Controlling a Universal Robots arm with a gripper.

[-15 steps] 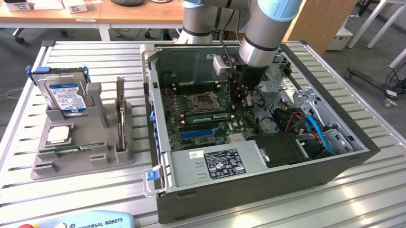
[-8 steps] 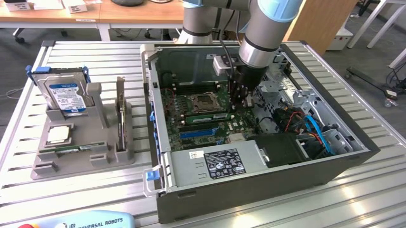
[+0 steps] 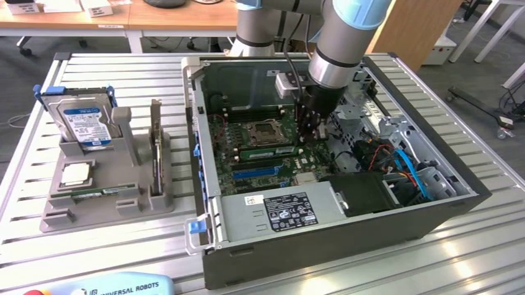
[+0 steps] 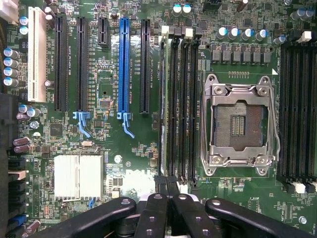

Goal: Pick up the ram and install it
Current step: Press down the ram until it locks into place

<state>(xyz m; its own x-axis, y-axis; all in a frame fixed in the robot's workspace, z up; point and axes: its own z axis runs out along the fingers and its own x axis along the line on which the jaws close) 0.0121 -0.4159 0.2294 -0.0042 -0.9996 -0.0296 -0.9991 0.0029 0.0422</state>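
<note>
Exterior view: a Universal Robots arm (image 3: 345,37) reaches down into an open computer case (image 3: 328,239) lying on its side on a slatted metal table (image 3: 459,264). The gripper (image 3: 316,126) hangs low over the motherboard (image 3: 246,153), just beside the empty processor socket (image 3: 265,130) on the exterior view's right. A green stick, the ram (image 3: 271,149), lies seated in a slot just below the socket, close to the gripper's tip. A grey power supply (image 3: 279,212) with a white label sits at the near edge of the case, and blue and red cables (image 3: 410,169) run along the exterior view's right side. To the exterior view's left of the case stands a grey parts fixture (image 3: 107,203) carrying a hard drive (image 3: 82,120) upright, a square silver processor chip (image 3: 75,175) lying flat, an upright expansion card (image 3: 156,141), and a narrow green stick (image 3: 98,192) lying in a trough near its front.

Wrist view: the 2 black fingers (image 4: 161,186) are drawn together, pads almost touching, directly over the end of a bank of 4 memory slots (image 4: 181,99). The slot at the edge of the bank away from the processor socket (image 4: 240,121) holds the ram (image 4: 162,104), seen edge-on; the fingertips stand at its near end, and contact with it cannot be told. A blue expansion slot (image 4: 123,64), black slots (image 4: 81,64) and a white slot (image 4: 35,54) run parallel alongside, with a silver heatsink (image 4: 78,177) nearby.
</note>
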